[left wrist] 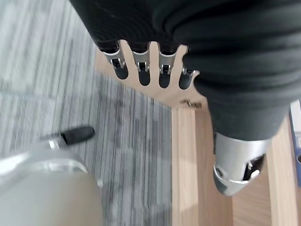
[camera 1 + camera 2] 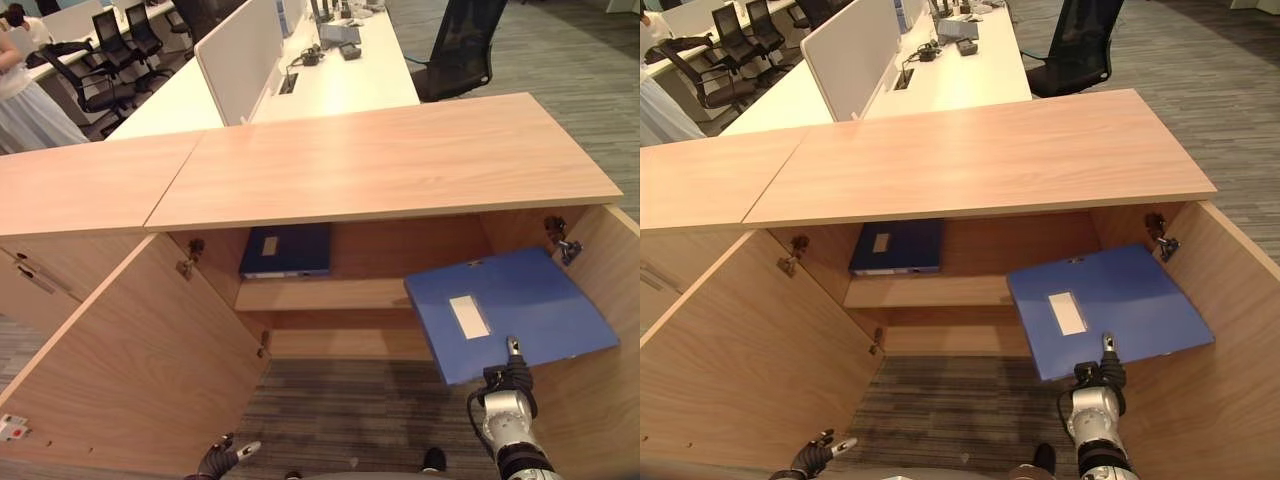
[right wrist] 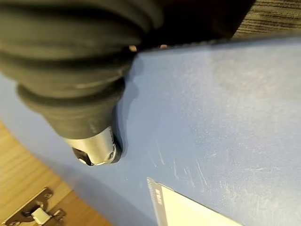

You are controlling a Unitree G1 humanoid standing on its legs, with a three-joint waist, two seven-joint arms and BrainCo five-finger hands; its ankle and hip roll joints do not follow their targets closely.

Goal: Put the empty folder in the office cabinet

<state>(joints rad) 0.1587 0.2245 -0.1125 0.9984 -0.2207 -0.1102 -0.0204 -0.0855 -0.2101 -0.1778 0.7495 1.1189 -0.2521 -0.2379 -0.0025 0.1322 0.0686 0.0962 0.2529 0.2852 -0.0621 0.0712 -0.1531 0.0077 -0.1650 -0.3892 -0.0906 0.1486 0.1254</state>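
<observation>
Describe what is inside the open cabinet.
On the cabinet's shelf lies a blue folder, at its left. The right hand holds another blue folder in front of the opening, hiding the shelf's right part and what lies behind it.

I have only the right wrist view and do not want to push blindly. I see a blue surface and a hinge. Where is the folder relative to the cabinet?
Observer: The held folder, pinched at its near edge by the right hand, hangs tilted at the right side of the open cabinet, resting on nothing.
Operator: Is the shelf free?
Observer: A second folder lies flat on the left part of the shelf; its right part is bare.
Operator: And the other hand?
Observer: The left hand is low near the floor, fingers straight, holding nothing.
</observation>
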